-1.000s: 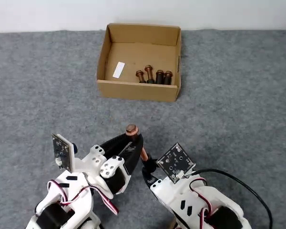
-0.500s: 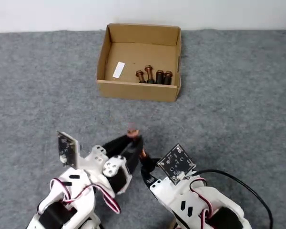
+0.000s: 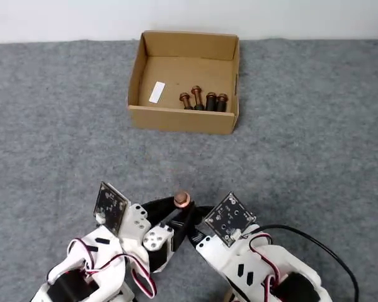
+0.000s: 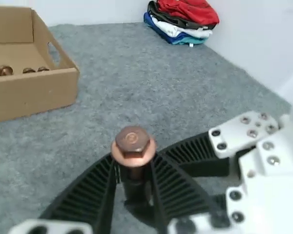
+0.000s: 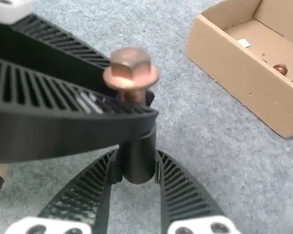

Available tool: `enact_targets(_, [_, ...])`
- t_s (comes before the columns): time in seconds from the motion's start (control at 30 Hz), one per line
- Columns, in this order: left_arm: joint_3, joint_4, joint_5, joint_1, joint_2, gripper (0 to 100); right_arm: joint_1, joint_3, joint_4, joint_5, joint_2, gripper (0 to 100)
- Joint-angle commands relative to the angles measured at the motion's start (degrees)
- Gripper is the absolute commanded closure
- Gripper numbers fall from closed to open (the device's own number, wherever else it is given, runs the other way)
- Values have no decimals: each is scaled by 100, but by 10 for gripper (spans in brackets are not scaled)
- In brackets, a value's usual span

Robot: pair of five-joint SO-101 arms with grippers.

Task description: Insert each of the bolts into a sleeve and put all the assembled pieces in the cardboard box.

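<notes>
A copper bolt [image 4: 132,142] with a flanged hexagonal head stands upright, its shank down in a black sleeve [image 5: 136,158], well apart from the cardboard box [image 3: 183,119] where four assembled pieces [image 3: 201,100] lie in a row. The left claw [image 4: 134,165] is clenched on the bolt just under its head. The right claw [image 5: 136,168] grasps the sleeve lower down, both arms close together over the grey desk [image 3: 315,157].

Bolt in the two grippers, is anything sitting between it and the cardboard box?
Nothing visible. Bare grey carpet lies between the bolt and the cardboard box. Only the box's near wall has to be cleared, and four finished pieces lie just behind it, towards the right.
</notes>
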Motion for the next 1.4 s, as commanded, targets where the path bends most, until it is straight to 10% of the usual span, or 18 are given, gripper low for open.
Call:
enact_targets(0.0, [-110,378,-273,79,53,833,22,-97,-277,105,-40,990])
enact_targets(0.57, [-1323,527,-246,-774,62,752,980,-53,-251,-149,-40,990])
enact_targets(0.87, [-1226,738,-316,-2356,9,986,1648,-141,-242,-1108,-31,991])
enact_targets(1.37, [1666,580,-2602,-4035,9,995,2202,-2488,-1165,-1213,3837,991])
